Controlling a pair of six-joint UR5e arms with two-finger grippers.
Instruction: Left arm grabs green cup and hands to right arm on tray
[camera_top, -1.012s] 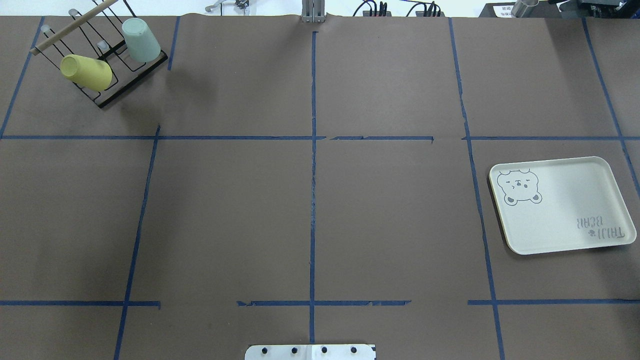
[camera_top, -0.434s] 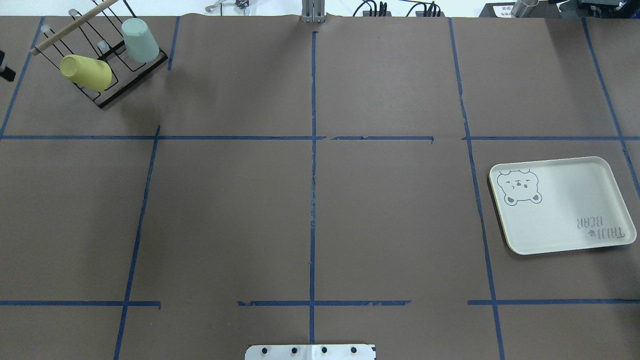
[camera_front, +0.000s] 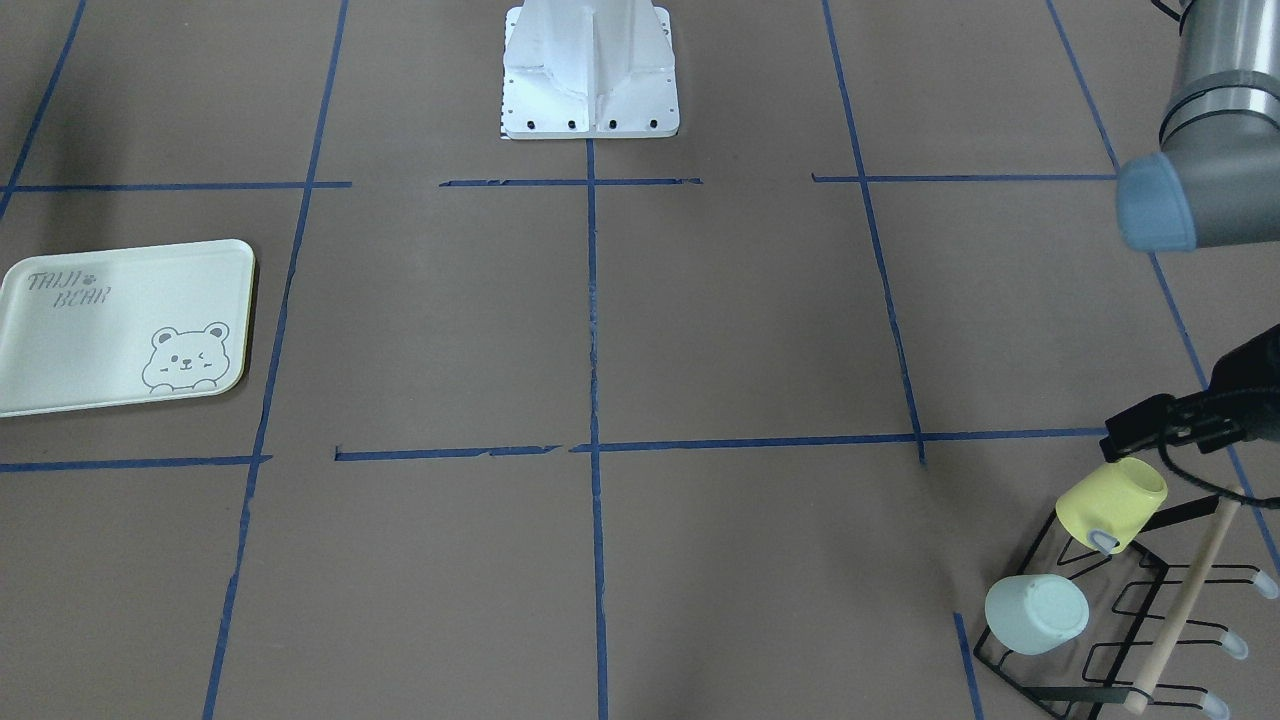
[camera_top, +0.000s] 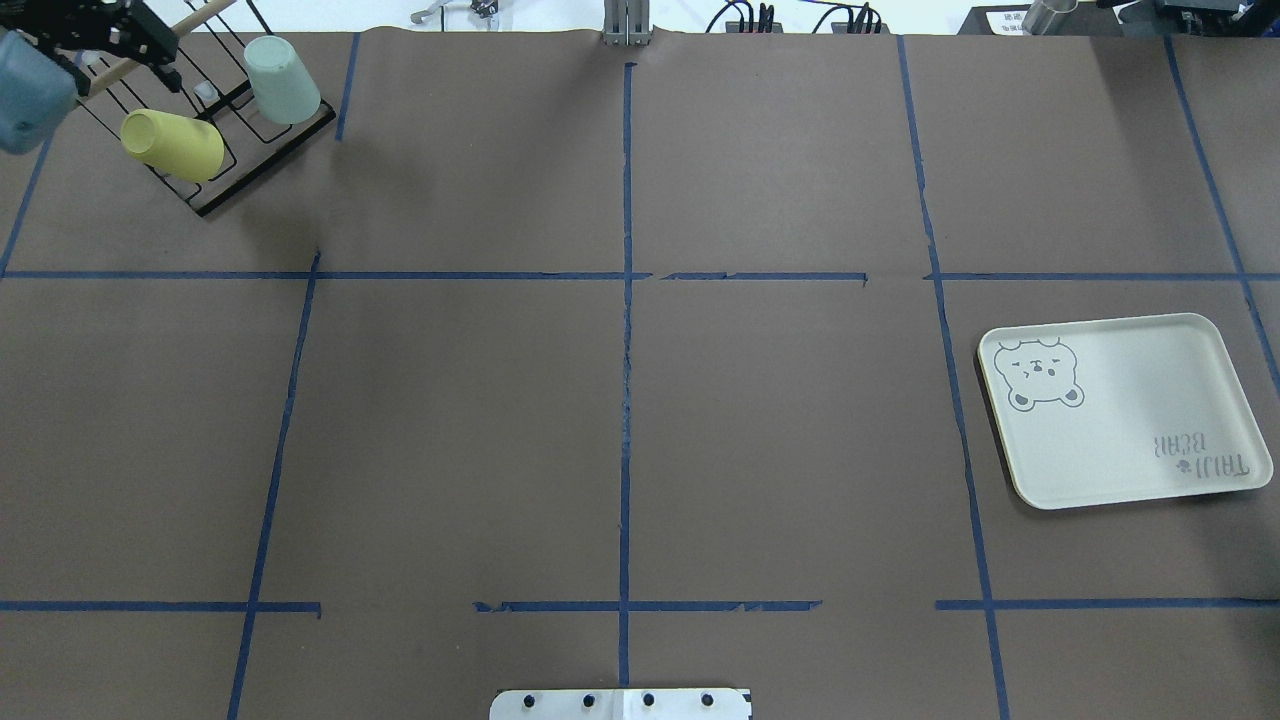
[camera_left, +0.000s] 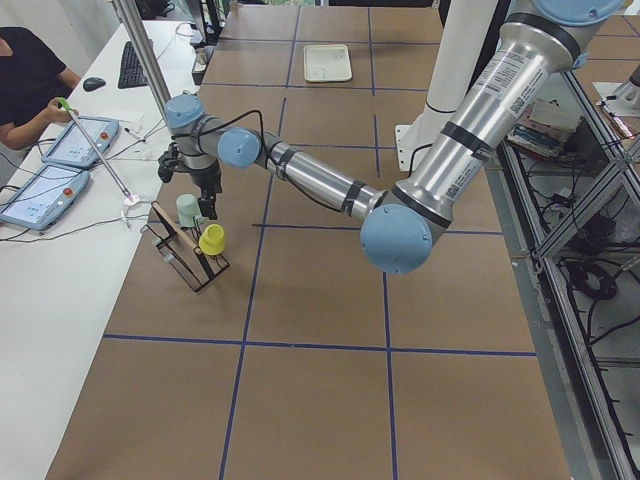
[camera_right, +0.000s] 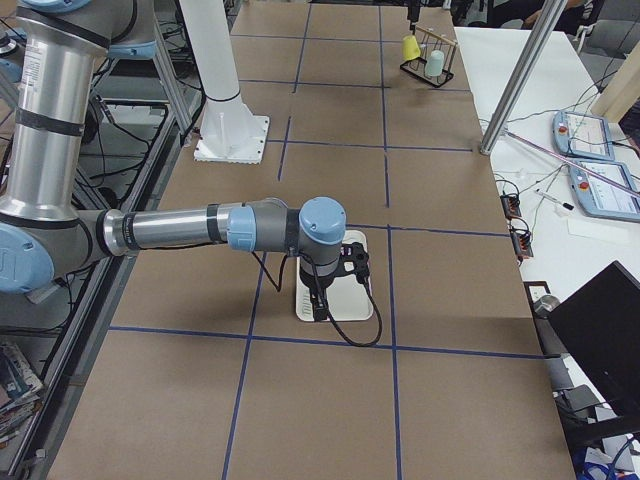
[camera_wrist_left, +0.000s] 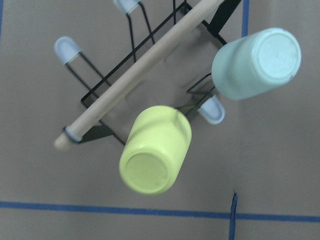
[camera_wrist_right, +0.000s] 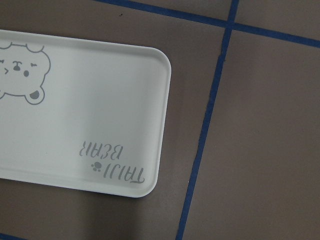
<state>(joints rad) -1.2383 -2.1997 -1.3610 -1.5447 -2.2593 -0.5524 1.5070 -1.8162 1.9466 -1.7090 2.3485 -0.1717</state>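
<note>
In the overhead view, at the far left corner of the table, the left gripper (camera_top: 163, 62) hangs over a black wire drying rack (camera_top: 262, 152) and across its pale wooden dowel handle (camera_top: 205, 13); its jaws stand wide open, and nothing is held; below it and nearer the robot leans a small yellow plastic cup (camera_top: 172, 145), mouth down on a prong; just to the gripper's right sits the small pale mint-green plastic tumbler (camera_top: 283, 80), also mouth down on a prong, its long axis tilted so that the closed base leans towards the far edge of the table; in the wrist view the yellow cup fills the centre and the green cup (camera_wrist_left: 255, 62) lies off to one side, so the reach probably calls for a sideways shift first; far to the right lies the pale cream-green rectangular plastic tray (camera_top: 1130, 440) with its bear drawing; the right gripper (camera_right: 314, 298) hovers over the tray, its opening impossible to judge; the left arm is plainly the nearer to the cup.
</note>
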